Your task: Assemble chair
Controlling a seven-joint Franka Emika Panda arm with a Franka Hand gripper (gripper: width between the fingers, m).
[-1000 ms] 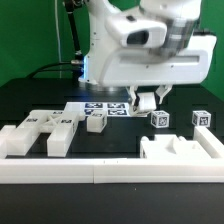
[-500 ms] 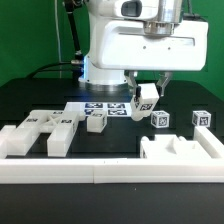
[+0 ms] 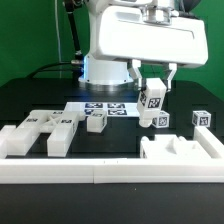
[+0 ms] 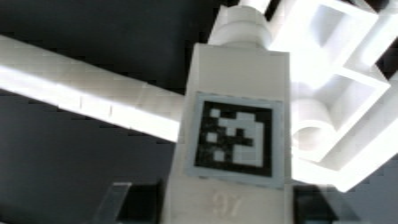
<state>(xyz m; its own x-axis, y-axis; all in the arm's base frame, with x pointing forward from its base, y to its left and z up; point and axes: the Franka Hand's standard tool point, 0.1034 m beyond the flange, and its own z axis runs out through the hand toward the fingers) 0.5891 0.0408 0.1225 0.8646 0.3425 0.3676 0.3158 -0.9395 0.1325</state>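
Lifted off the black table [image 3: 30,100] and swung upright within the past second: tagged white chair leg [image 3: 154,102], clamped between narrow-set fingers of the gripper [image 3: 155,86], hanging near the marker board [image 3: 100,108]; probably ready for fitting next.

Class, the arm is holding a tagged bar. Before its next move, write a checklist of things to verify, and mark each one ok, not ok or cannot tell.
1. End effector shut on the bar, one finger on each side: ok.
2. Bar close to upright in the exterior view: ok.
3. Bar's tag readable in both views: ok.
4. Bar's lower end clear of the cube that it overlaps in the exterior view: cannot tell.
5. Marker board flat on the table, with nothing on it: ok.
6. Where the bar must go next: cannot tell.
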